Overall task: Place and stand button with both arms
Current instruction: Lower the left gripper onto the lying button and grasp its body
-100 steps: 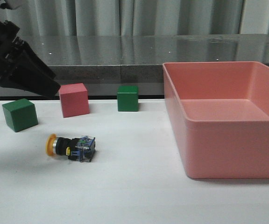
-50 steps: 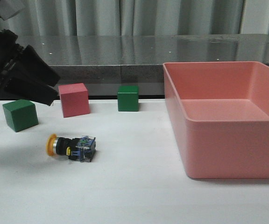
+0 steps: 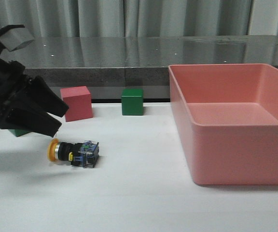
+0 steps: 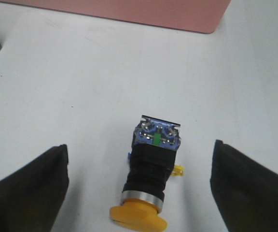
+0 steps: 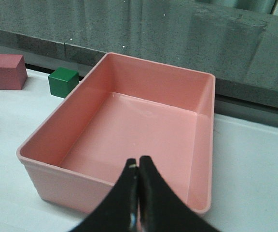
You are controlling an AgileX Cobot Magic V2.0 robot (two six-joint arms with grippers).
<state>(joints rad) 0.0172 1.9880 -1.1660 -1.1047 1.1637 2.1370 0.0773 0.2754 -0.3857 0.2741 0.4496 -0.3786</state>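
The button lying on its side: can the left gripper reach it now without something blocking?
Probably yes. The left gripper is open, with the button lying between its fingers on bare table. The pink cube stands behind, apart from it.

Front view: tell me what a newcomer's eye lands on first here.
The big salmon-pink plastic bin fills the right side of the white table. On the left, the black wedge-fingered left gripper hangs open just above a small push-button switch with a yellow-orange cap, which lies on its side. Behind them stand a pink cube and a green cube.
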